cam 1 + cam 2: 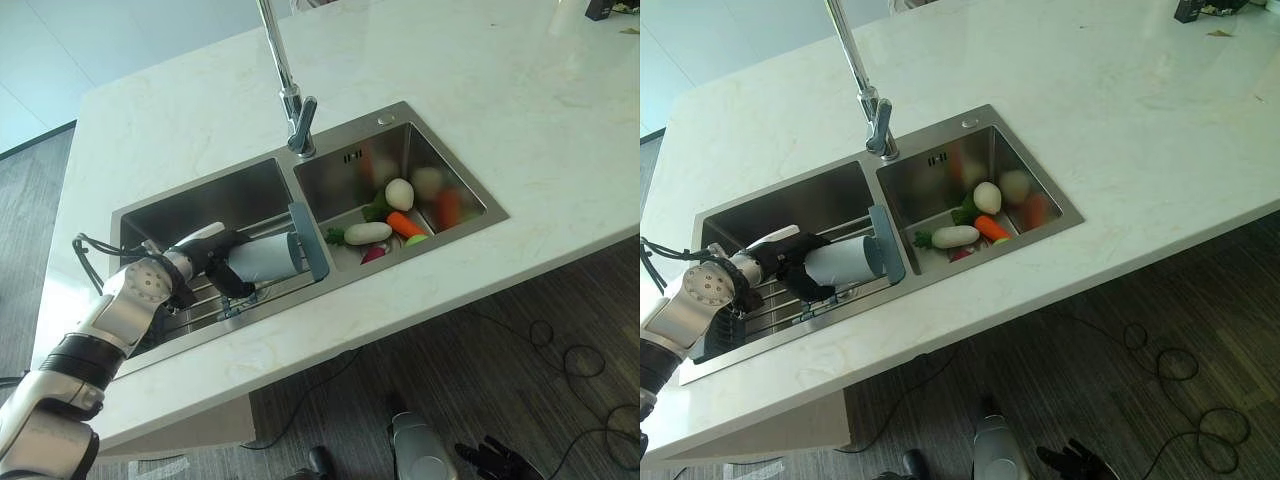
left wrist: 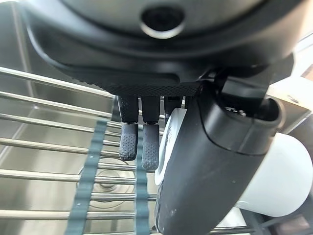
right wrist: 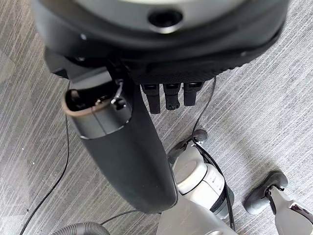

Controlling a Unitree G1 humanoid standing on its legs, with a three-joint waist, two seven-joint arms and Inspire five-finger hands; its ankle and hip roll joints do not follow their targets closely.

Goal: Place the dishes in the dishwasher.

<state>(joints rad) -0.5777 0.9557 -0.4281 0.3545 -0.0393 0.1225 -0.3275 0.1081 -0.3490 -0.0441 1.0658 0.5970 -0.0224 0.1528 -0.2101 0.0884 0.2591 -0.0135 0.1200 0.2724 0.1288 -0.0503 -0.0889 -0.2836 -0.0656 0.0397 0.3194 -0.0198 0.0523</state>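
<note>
A white cup (image 1: 262,258) lies on its side on the wire rack (image 1: 200,305) across the left sink basin. Its far end rests against the rack's blue-grey end piece by the divider. My left hand (image 1: 215,262) is shut on the cup, dark fingers wrapped over its near half and the black thumb above. The left wrist view has the cup (image 2: 279,181) showing past the thumb (image 2: 210,161), with the fingers (image 2: 139,142) on its other side above the rack bars. My right hand (image 1: 495,460) hangs low over the floor, relaxed and holding nothing.
The right basin holds vegetables: a white radish (image 1: 367,233), a carrot (image 1: 405,224) and a pale round one (image 1: 399,193). A tall faucet (image 1: 297,110) rises behind the divider. White counter (image 1: 480,90) surrounds the sink (image 1: 455,165); its front edge drops to dark floor.
</note>
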